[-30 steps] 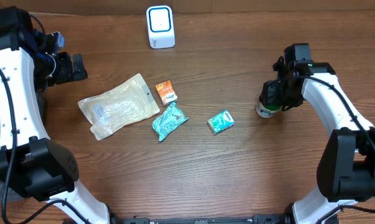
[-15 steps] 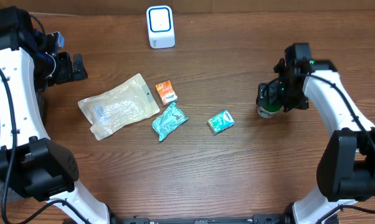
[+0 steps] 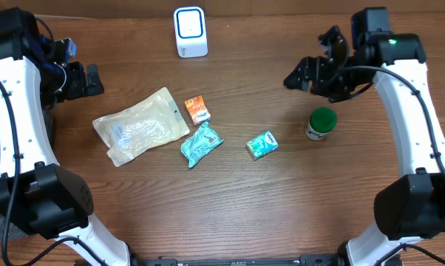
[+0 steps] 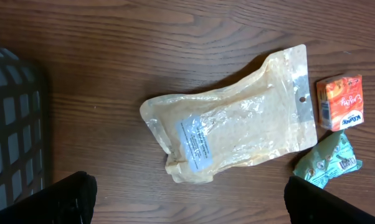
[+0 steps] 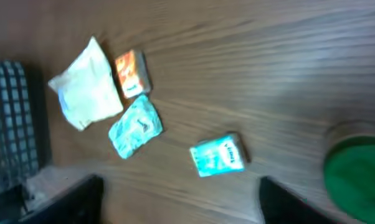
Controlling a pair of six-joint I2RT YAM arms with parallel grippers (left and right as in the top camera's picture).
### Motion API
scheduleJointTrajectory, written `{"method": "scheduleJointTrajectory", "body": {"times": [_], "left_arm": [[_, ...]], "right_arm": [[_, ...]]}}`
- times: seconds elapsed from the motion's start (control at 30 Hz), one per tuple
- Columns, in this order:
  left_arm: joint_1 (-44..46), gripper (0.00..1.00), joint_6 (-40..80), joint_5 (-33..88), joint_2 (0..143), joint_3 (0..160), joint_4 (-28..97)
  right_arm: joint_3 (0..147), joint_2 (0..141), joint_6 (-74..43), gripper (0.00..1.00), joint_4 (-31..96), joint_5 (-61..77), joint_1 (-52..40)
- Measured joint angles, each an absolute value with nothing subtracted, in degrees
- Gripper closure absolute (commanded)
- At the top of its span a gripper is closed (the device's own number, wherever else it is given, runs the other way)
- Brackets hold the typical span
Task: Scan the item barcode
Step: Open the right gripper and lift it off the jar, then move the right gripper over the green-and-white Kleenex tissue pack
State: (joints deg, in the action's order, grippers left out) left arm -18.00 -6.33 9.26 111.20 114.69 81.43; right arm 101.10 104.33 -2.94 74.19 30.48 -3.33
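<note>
Orange box (image 4: 341, 102) carries white script; clear pouch (image 4: 237, 124) a printed label.

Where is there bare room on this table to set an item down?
The table is bare on the robot's side of the pouch, teal packet and teal box. Another free patch lies between the scanner and the right hand. Crowded: pouch, orange box and teal packet huddle together.
</note>
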Motion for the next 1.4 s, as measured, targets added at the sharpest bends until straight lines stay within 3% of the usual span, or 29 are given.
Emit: {"method": "scheduleJointTrajectory", "body": {"times": [0.07,0.3,0.57,0.8,1.4], "left_arm": [[-18.0,0.0,-6.3,9.2,111.2,114.7,81.4],[-18.0,0.0,-6.3,9.3,111.2,114.7,81.4],[-18.0,0.0,-6.3,9.3,111.2,114.7,81.4],[-18.0,0.01,-6.3,9.2,111.2,114.7,81.3],[-18.0,0.0,-6.3,9.2,111.2,114.7,81.4]], "right_arm": [[100.1,104.3,-3.0,0.68,75.0,29.6,-6.0],[94.8,104.3,-3.2,0.9,75.6,21.3,-17.1],[86.5,104.3,-3.0,0.91,73.6,12.5,-27.8],[73.0,104.4,-1.9,0.91,63.4,9.4,-32.9],[63.6,104.4,-0.4,0.9,34.2,-0.2,-32.4]]}}
